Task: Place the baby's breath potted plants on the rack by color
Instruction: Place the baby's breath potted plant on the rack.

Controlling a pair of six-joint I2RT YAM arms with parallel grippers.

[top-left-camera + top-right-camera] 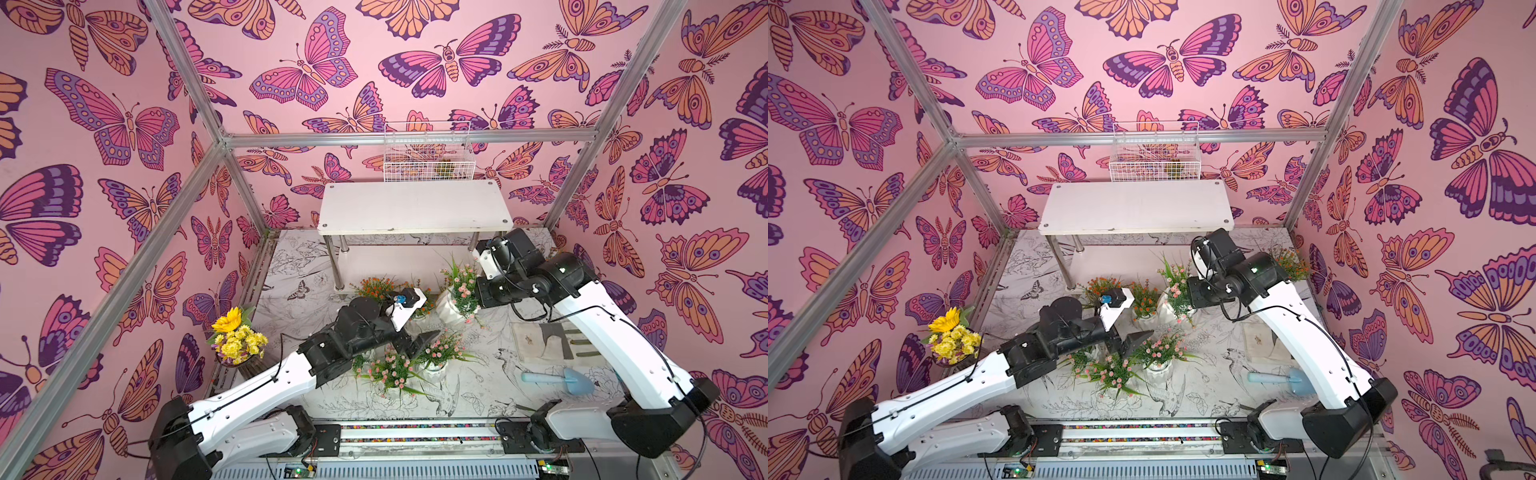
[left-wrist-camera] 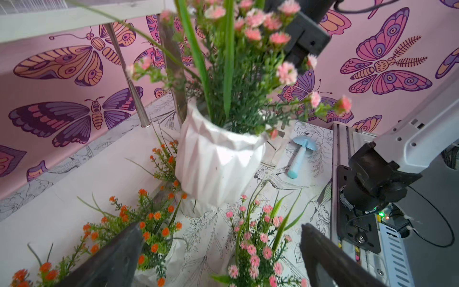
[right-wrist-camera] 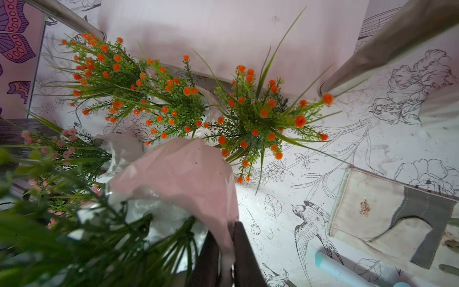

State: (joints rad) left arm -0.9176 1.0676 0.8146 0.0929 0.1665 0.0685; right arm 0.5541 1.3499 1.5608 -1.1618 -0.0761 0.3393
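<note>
My right gripper [image 3: 227,251] is shut on the rim of a white ribbed pot [image 2: 218,164] of pink baby's breath [image 1: 461,282], which hangs tilted above the table in front of the rack [image 1: 415,205]. Both boards of the rack that show are bare. My left gripper [image 2: 221,253] is open, hovering over a pink plant [image 2: 255,248] and beside an orange one [image 2: 151,233]. Two pink plants [image 1: 392,368] [image 1: 440,351] stand under my left arm. Three orange plants [image 3: 99,67] [image 3: 171,106] [image 3: 260,111] stand by the rack's lower board [image 3: 223,29].
A yellow sunflower bouquet [image 1: 235,336] stands at the left edge of the table. A white wire basket [image 1: 428,153] hangs on the back wall above the rack. A blue trowel [image 1: 559,380] and a grey and cream cloth piece [image 1: 544,338] lie at the right.
</note>
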